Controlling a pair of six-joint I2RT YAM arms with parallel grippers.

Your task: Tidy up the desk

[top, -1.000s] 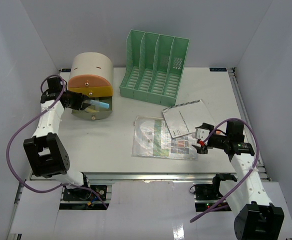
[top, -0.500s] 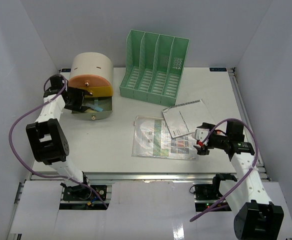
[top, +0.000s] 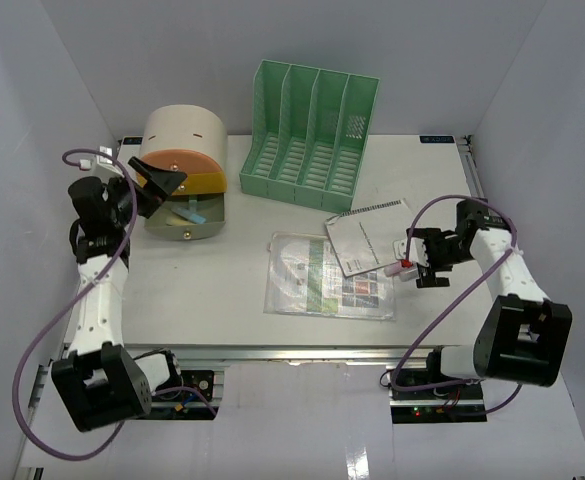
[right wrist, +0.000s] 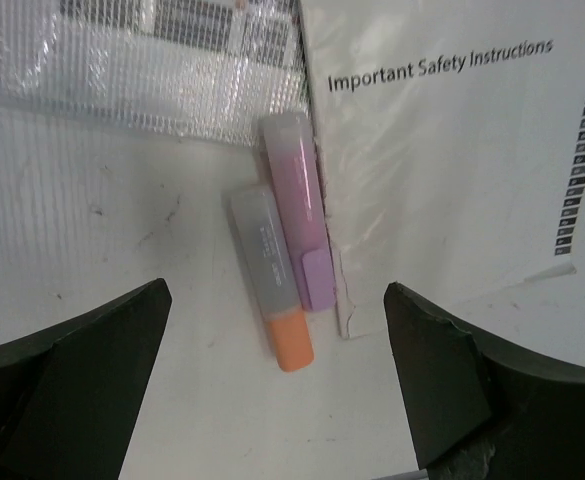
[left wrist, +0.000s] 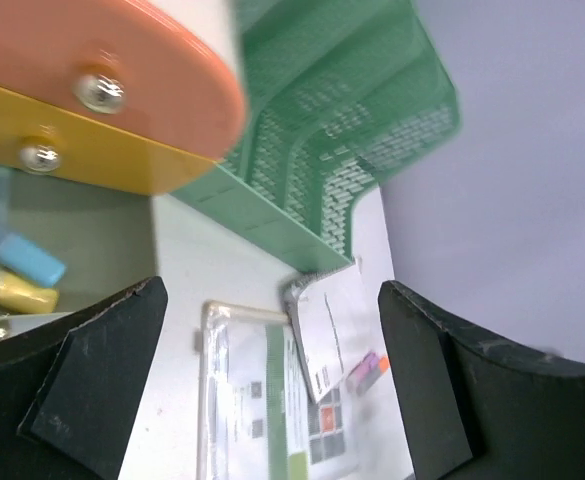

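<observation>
Although a blue marker (left wrist: 17, 255) and a yellow marker (left wrist: 12, 290) already lie in the open drawer of the cream-and-orange rounded drawer box (top: 180, 140), most of the tidying looks undone. On the large white tabletop (top: 222, 290), a clear plastic document sleeve (top: 312, 275) and a white safety-instructions booklet (right wrist: 452, 180) lie flat, overlapping. The green slotted file rack (top: 307, 130) shows nothing in its slots. A purple highlighter (right wrist: 294, 210) and an orange-capped highlighter (right wrist: 270, 290) lie touching beside the booklet. The left gripper (top: 154, 190) has its jaws wide apart by the drawer, holding nothing. The right gripper (top: 422, 262) hangs with jaws open above the highlighters.
</observation>
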